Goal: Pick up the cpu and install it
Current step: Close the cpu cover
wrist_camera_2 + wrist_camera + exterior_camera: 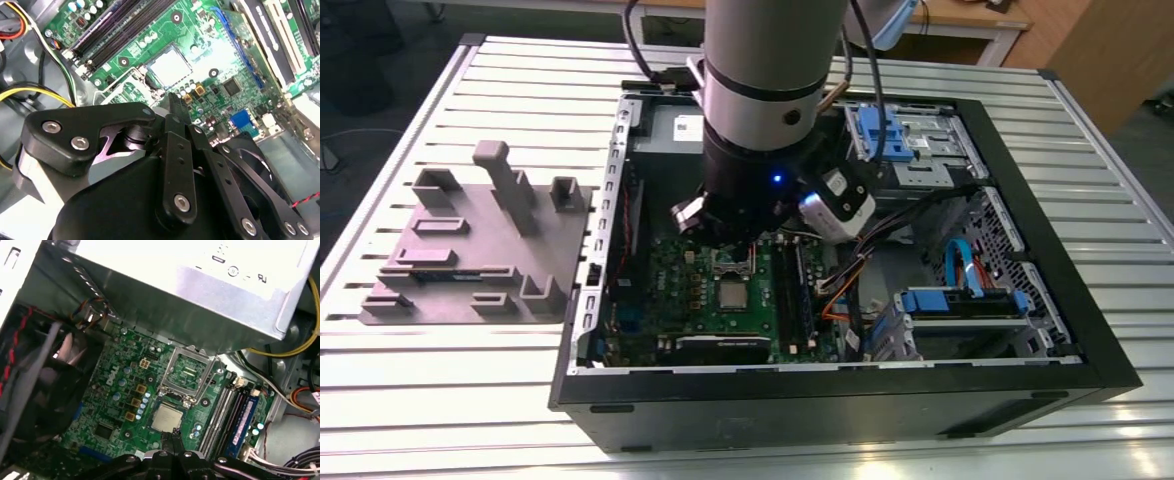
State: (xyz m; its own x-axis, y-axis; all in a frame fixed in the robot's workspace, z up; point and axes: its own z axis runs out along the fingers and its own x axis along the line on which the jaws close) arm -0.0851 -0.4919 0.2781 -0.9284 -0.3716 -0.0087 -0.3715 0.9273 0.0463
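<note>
While the arm hung inside the open computer case, the gripper hovered just above the green motherboard, its two black fingers pressed together with no gap showing between the tips, and nothing pinched in them. And there was the cpu, silver top shining, lying flat in its socket on the board, just beyond the fingertips and not touching them! In the second wrist view the same chip glared bright white past the closed tips. Farther out from the jaws than the chip, the hollow metal socket frame stood swung up and open, hinged at the socket's far edge. Off to one side of the jaws ran the long memory slots; to the other side sat the black fan. Beyond the frame loomed the big grey box. Outside the case, on the slatted table, rested a grey parts fixture.
</note>
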